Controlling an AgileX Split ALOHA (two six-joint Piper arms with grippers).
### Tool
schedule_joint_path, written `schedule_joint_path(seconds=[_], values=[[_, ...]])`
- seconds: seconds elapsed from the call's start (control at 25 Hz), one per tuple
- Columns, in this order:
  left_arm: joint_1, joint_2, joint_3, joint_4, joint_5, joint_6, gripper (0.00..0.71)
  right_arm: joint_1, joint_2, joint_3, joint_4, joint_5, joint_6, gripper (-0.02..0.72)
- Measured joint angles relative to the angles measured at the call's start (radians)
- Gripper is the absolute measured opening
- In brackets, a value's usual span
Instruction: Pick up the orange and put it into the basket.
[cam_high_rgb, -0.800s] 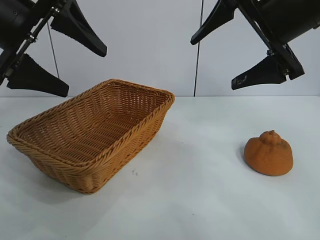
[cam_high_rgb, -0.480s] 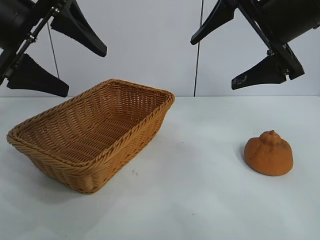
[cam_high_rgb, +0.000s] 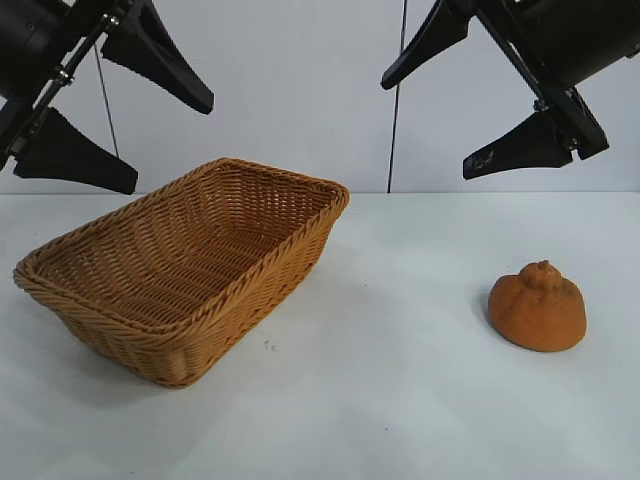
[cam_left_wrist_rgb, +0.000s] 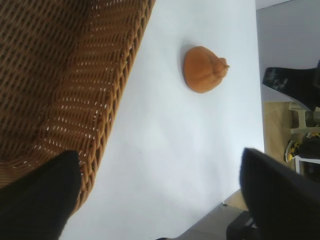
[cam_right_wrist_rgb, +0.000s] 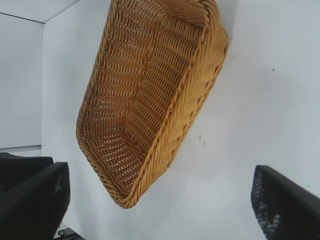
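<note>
Exterior view: orange (cam_high_rgb: 537, 308) dull, lumpy, knobbed; left tool (cam_high_rgb: 128, 118), right tool (cam_high_rgb: 452, 110) wide.

White desk (cam_high_rgb: 400, 400) carries two items: basket (cam_high_rgb: 150, 335) set on the left side, angled to the desk edge; orange (cam_high_rgb: 537, 308) seated well apart on the right, knob upward.

Orange (cam_high_rgb: 537, 308) on table (cam_high_rgb: 400, 400), well apart from seemingly empty basket (cam_high_rgb: 185, 262).
</note>
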Motion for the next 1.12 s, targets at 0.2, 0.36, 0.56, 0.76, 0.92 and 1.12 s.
schedule_joint_path(seconds=[0.2, 0.36, 0.56, 0.76, 0.92, 1.12], values=[[0.0, 0.0, 0.0, 0.0, -0.031, 0.0, 0.615, 0.0, 0.0, 0.0, 0.0, 0.0, 0.0, 0.674], [0.046, -0.013, 0.0, 0.0, -0.003, -0.002, 0.615, 0.0, 0.0, 0.0, -0.001, 0.0, 0.0, 0.674], [0.154, -0.092, 0.0, 0.109, 0.033, -0.147, 0.615, 0.0, 0.0, 0.0, -0.01, 0.0, 0.0, 0.674], [0.141, -0.158, -0.004, 0.38, 0.091, -0.462, 0.615, 0.0, 0.0, 0.0, -0.015, 0.001, 0.0, 0.674], [0.057, -0.172, -0.004, 0.584, 0.106, -0.726, 0.615, 0.0, 0.0, 0.0, -0.015, 0.002, 0.0, 0.674], [-0.072, -0.172, -0.004, 0.758, 0.02, -1.045, 0.615, 0.0, 0.0, 0.0, -0.016, 0.004, 0.0, 0.674]])
